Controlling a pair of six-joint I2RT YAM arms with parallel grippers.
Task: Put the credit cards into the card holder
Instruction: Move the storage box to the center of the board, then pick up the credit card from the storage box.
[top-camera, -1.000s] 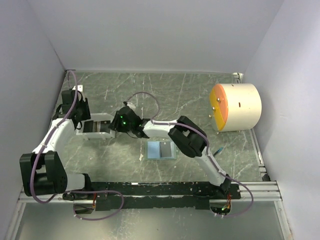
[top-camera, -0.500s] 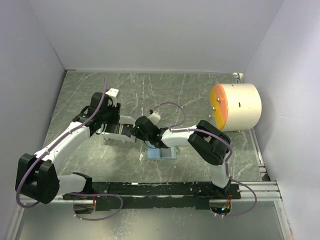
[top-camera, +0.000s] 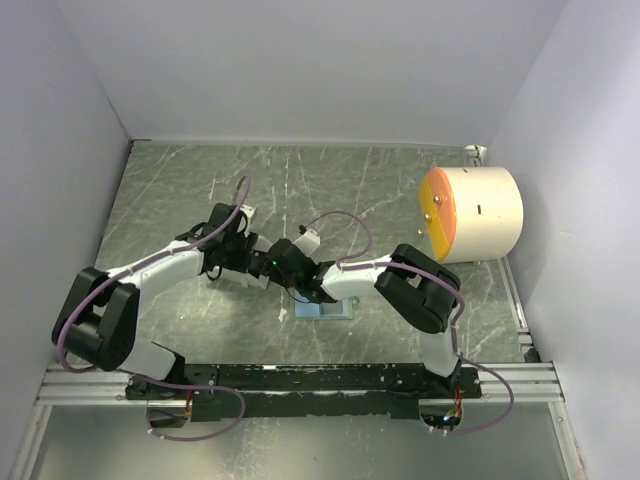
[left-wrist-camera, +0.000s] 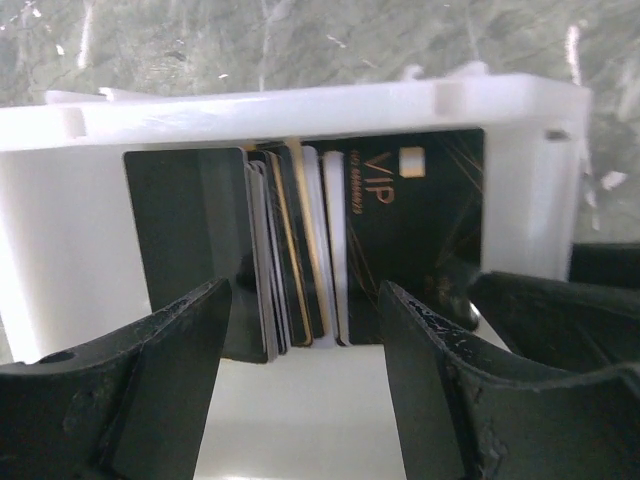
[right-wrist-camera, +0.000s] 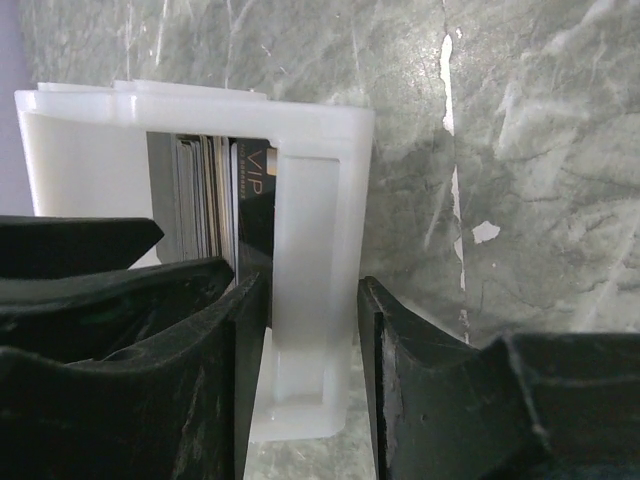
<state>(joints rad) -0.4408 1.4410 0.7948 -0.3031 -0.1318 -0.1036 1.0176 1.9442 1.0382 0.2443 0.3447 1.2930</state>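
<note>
Credit cards (left-wrist-camera: 415, 230), centre of my left wrist view: glossy black plastic, gold metallic print on the front one. White tray (left-wrist-camera: 300, 105): moulded plastic, smooth, semi-matt w/ a soft sheen. My left gripper (left-wrist-camera: 305, 320) & right gripper (right-wrist-camera: 310, 320): black plastic fingers, matt, grainy, scuffed at the edges. Table (right-wrist-camera: 520, 150), upper right of my right wrist view: smooth grey-green marble-look top, white veins, faint sheen. Card holder (top-camera: 335, 308): matt pale blue, material n/k.

credit cards (left-wrist-camera: 300, 240): dark, stacked on edge | card holder (top-camera: 338, 308): open, seemingly flat
</note>
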